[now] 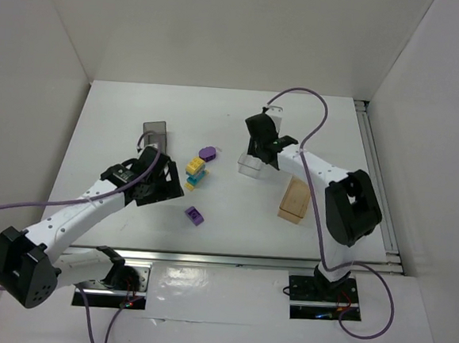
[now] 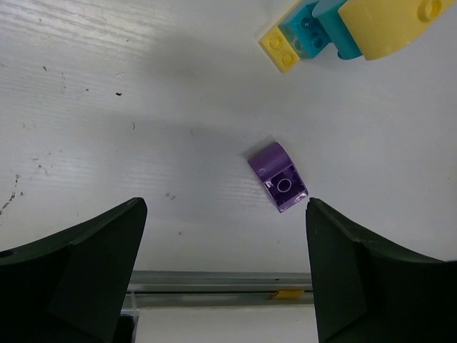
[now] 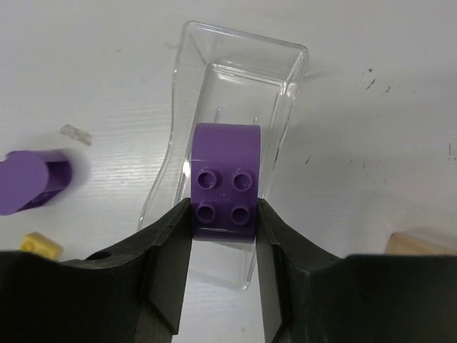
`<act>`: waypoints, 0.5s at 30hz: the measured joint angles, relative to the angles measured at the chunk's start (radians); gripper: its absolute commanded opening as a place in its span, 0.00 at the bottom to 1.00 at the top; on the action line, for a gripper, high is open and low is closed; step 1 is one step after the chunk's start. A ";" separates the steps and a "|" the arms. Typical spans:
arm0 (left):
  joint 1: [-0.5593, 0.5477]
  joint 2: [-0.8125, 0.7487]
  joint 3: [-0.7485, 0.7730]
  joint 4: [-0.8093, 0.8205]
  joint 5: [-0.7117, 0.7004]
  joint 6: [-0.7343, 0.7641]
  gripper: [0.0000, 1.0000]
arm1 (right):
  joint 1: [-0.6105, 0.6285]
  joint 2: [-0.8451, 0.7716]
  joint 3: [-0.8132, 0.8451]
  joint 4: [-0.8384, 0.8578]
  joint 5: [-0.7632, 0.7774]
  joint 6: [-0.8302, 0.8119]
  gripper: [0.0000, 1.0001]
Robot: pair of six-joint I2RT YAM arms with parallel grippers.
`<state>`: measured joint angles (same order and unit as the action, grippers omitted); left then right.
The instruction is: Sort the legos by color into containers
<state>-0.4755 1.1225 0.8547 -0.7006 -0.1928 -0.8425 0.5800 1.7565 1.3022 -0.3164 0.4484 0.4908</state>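
Note:
My right gripper (image 3: 225, 214) is shut on a purple lego (image 3: 225, 182), studs toward the camera, held over the clear container (image 3: 285, 78); in the top view this gripper (image 1: 256, 151) is at that container (image 1: 249, 168). My left gripper (image 2: 225, 214) is open and empty, with a small purple lego (image 2: 278, 175) on the table just ahead of its right finger. In the top view the left gripper (image 1: 167, 187) is left of that lego (image 1: 194, 215). Yellow and teal legos (image 1: 195, 171) lie together, with a rounded purple lego (image 1: 207, 152) behind them.
The dark grey container (image 1: 154, 134) stands behind the left gripper. The amber-tan container (image 1: 295, 200) stands right of centre, under the right arm. A metal rail (image 1: 230, 260) runs along the table's near edge. White walls enclose the table.

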 measured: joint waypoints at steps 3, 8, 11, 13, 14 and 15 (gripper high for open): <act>-0.008 0.009 0.000 0.003 -0.011 -0.021 0.96 | -0.023 0.067 0.023 -0.003 -0.002 -0.011 0.72; -0.008 0.042 0.001 0.004 -0.023 -0.035 0.93 | -0.026 0.095 0.048 -0.007 -0.014 -0.040 0.79; -0.008 0.058 0.014 -0.002 -0.038 -0.035 0.92 | -0.014 0.068 0.045 -0.007 -0.027 -0.053 0.79; -0.008 0.075 0.043 0.001 -0.044 0.001 0.92 | 0.013 0.018 0.011 0.003 -0.045 -0.065 0.79; -0.008 0.084 0.060 0.010 -0.041 0.026 0.92 | 0.032 -0.016 -0.014 0.001 -0.056 -0.068 0.79; -0.008 0.097 0.081 0.023 -0.035 0.062 0.92 | 0.055 -0.055 -0.043 0.001 -0.069 -0.069 0.80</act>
<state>-0.4831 1.2194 0.9356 -0.6777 -0.2276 -0.7807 0.6353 1.7016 1.2591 -0.3153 0.3794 0.4217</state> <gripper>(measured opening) 0.919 0.785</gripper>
